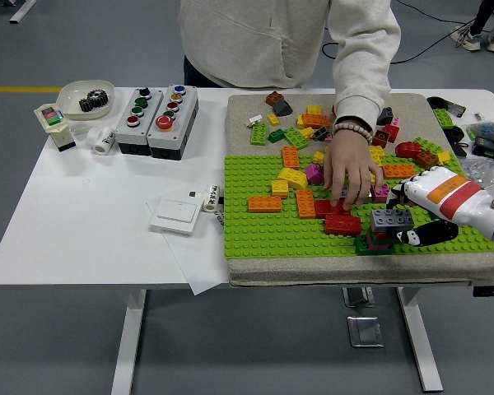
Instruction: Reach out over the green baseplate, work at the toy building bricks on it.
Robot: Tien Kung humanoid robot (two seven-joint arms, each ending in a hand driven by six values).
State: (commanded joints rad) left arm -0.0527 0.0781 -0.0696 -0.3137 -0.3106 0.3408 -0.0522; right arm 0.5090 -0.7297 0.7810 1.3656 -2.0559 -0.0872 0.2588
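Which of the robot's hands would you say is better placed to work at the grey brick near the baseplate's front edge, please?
The right hand: it already sits at the grey brick on the green baseplate. The left arm is out of view.

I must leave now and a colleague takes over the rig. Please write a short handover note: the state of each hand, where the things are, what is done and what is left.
Right hand: over the right part of the green baseplate, fingers curled around the grey brick that tops a small stack.
Left hand: not in view.
A person's hand reaches in from the far side and presses on the red bricks mid-plate, close to the robot's hand.
Done: several bricks stand on the plate, among them an orange brick.
Left: many loose bricks lie on the mat behind the plate. Probably wait until the person's hand withdraws.
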